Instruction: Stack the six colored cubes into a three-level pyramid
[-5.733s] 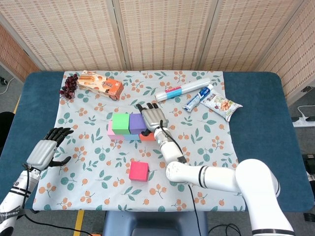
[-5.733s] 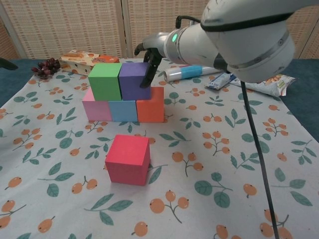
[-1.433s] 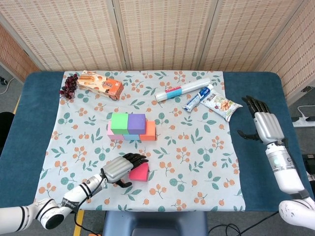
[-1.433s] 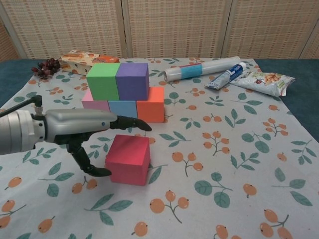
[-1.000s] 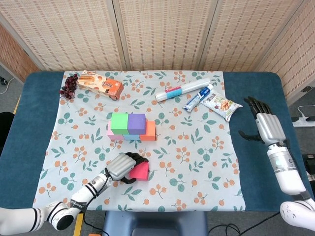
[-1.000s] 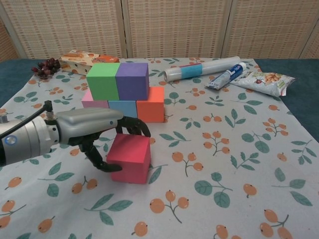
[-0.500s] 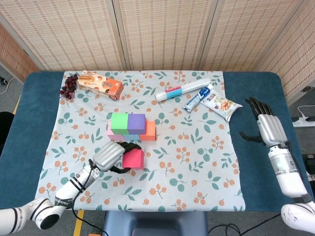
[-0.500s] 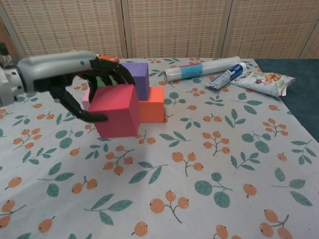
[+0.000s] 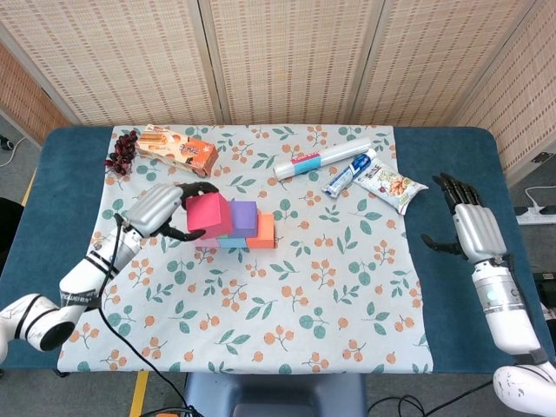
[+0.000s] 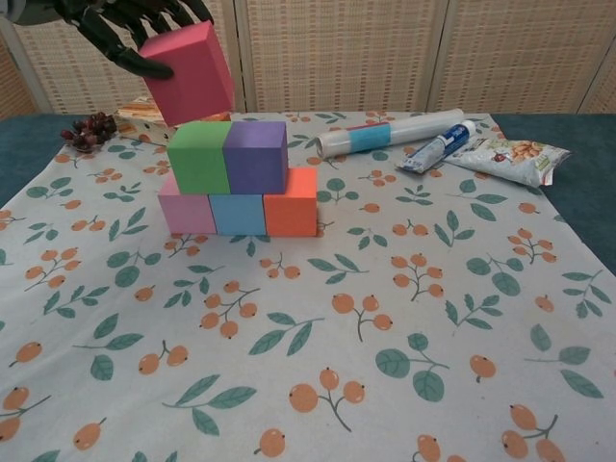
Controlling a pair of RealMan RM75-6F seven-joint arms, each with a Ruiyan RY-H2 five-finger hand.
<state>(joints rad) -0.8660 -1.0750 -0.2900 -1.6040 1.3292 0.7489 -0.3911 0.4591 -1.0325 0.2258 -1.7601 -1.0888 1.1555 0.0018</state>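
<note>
Head view: the left hand (image 9: 161, 208) grips the magenta cube (image 9: 207, 215), holding it tilted in the air over the left end of the block stack, where it hides the green cube. Just right of it sit the purple cube (image 9: 243, 214) and, lower, the orange cube (image 9: 264, 231). The right hand (image 9: 470, 228) hovers over the blue table (image 9: 452, 174) at the far right, fingers spread and holding nothing.

Chest view: the left hand (image 10: 115, 21) shows at the top left corner, dark fingers wrapped around the magenta cube (image 10: 190, 73), which hangs tilted just above the green cube (image 10: 200, 156), apart from it. Green and purple (image 10: 255, 155) sit side by side on a row of pink cube (image 10: 186, 212), light blue cube (image 10: 238, 213) and orange (image 10: 291, 201).
</note>
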